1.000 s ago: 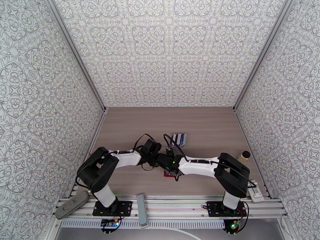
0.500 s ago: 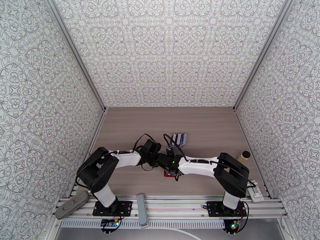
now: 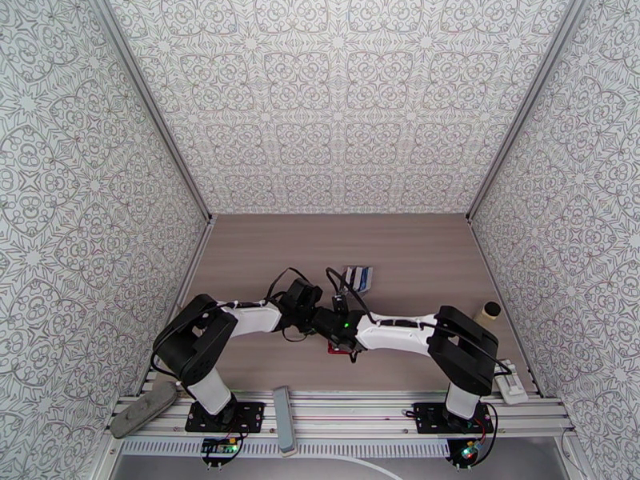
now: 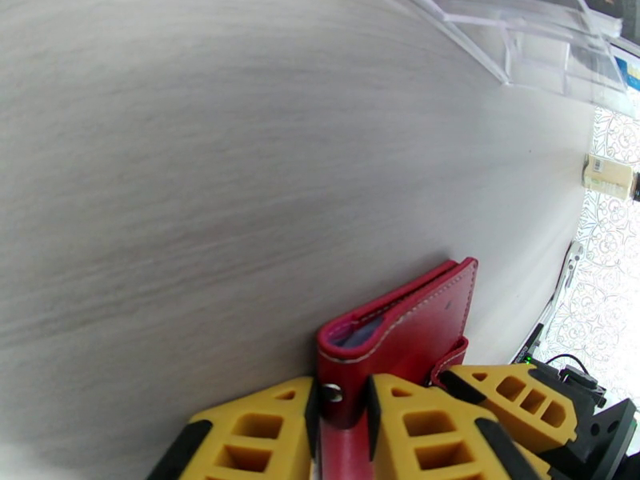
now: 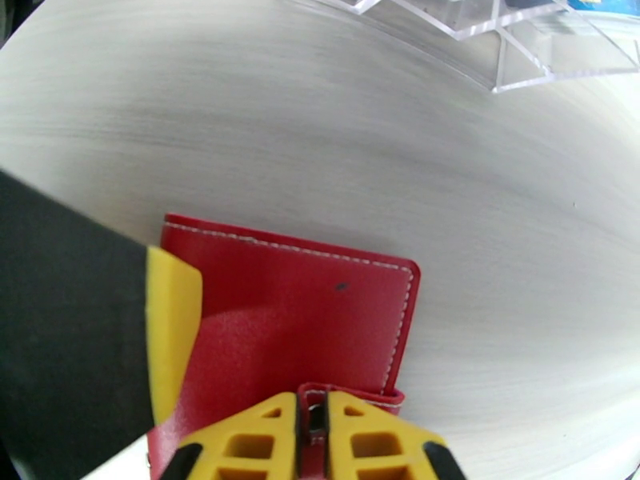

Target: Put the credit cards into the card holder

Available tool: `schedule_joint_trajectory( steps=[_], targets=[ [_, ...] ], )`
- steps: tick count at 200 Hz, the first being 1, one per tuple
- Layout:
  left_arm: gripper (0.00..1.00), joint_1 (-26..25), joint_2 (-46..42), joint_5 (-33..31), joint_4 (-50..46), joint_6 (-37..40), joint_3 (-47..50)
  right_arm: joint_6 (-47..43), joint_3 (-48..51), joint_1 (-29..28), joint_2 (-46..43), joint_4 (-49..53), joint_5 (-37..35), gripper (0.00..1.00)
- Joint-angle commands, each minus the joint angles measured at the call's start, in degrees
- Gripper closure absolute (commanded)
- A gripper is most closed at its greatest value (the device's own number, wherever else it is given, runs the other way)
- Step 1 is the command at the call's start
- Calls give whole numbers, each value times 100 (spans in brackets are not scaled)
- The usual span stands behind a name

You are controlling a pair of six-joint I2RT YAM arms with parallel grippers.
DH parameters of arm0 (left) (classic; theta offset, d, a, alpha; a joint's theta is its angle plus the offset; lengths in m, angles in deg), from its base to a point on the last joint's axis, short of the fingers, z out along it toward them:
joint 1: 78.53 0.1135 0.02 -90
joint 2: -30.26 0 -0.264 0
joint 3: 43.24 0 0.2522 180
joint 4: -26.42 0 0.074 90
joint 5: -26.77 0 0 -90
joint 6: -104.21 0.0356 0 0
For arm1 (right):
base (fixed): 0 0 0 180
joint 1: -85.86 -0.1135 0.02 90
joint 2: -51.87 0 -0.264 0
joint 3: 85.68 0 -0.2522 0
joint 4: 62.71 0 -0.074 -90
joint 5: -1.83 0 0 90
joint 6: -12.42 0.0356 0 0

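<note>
**Two Grippers Pinch Red Wallet at Table Centre, Cards Wait in Stand**

The small red leather-like folding card holder (image 5: 296, 306) lies folded on the pale wood-grain table (image 4: 200, 154), near its front edge and between the two arms. The left gripper (image 4: 340, 398) has its yellow jaws narrowed onto the holder's edge by the small metal snap stud (image 4: 330, 391), with only the thickness of the red leather between them. The right gripper (image 5: 314, 414) has its jaws almost together, nipping the short red snap tab (image 5: 376, 394) at the holder's near edge. One left finger also lies along the holder's side in the right wrist view.

The thin flat plastic credit cards (image 3: 358, 275), dark and blue, stand in a clear acrylic rack (image 5: 512, 42) just beyond the grippers, apart from the holder.

The holder looks light and pliant, likely to bend at the fold and slide on the smooth tabletop unless one gripper pins it. The tab and the stitched edge seem the surest places to grip, since pulling them apart should open it and expose the pockets. The cards look stiff, slick and hard to lift flat, so they are probably best taken by an upper edge while upright in the rack.
</note>
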Motion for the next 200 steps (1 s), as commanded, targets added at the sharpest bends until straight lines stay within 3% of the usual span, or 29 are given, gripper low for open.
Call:
schedule_joint_trajectory(
  steps=[1, 84, 200],
  targets=[
    [76, -29, 145, -160, -490, -104, 225, 93, 29, -10, 47, 266, -94, 90],
    [76, -18, 189, -182, -520, -133, 230, 85, 76, -7, 15, 248, -116, 100],
    [81, -19, 736, -597, -1372, 15, -3, -115, 506, 60, -727, -427, 99, 100]
  ],
)
